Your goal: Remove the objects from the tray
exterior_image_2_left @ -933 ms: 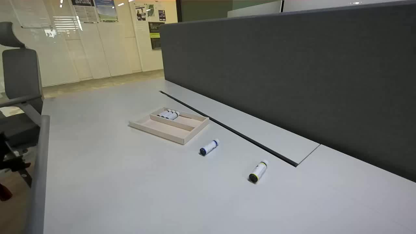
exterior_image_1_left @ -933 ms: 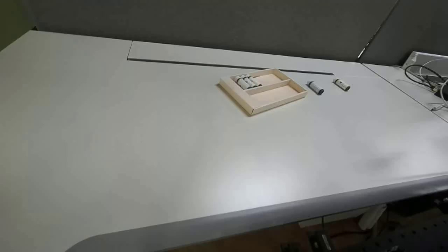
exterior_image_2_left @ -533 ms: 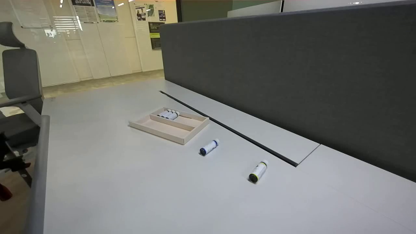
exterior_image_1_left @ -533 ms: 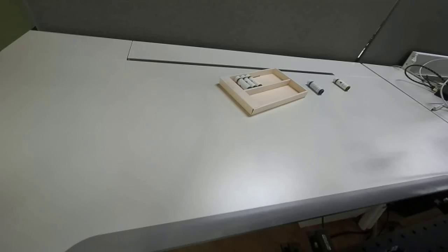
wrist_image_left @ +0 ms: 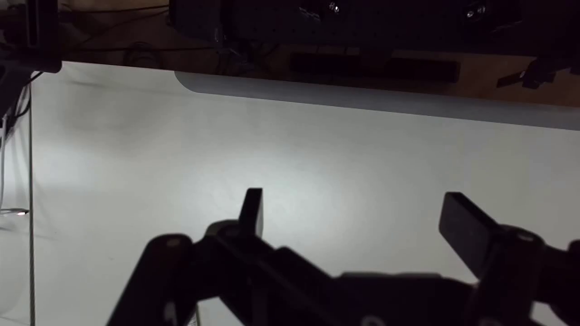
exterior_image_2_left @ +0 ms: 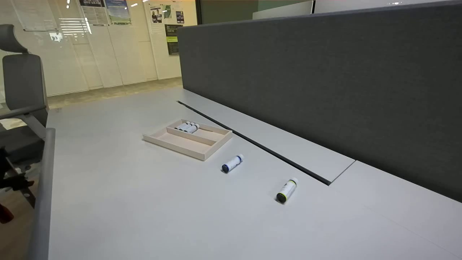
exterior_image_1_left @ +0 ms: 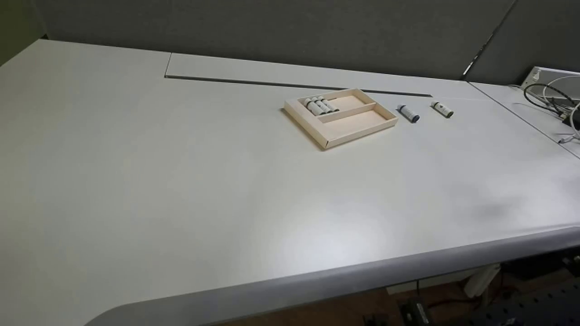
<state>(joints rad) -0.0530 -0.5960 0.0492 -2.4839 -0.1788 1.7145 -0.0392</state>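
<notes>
The tray (exterior_image_1_left: 308,122) is light tan wood with two compartments; it also shows in an exterior view (exterior_image_2_left: 174,148). Three small whitish cylinders (exterior_image_1_left: 321,105) with dark bands lie side by side at one end of its partition-side compartment; they also show in an exterior view (exterior_image_2_left: 187,127). The other compartment is bare. Outside the tray, a blue-banded cylinder (exterior_image_2_left: 232,163) and a yellow-banded cylinder (exterior_image_2_left: 287,190) lie on their sides on the table. My gripper (wrist_image_left: 355,203) shows only in the wrist view. It is open with nothing between its fingers, above bare table. The tray is almost wholly out of the wrist view.
A dark grey partition (exterior_image_2_left: 325,83) runs along the back of the white table, with a narrow black slot (exterior_image_2_left: 260,146) in front of it. Cables (exterior_image_1_left: 555,97) lie at the far side. The grey table edge (wrist_image_left: 362,102) shows in the wrist view. A chair (exterior_image_2_left: 25,83) stands beside the table.
</notes>
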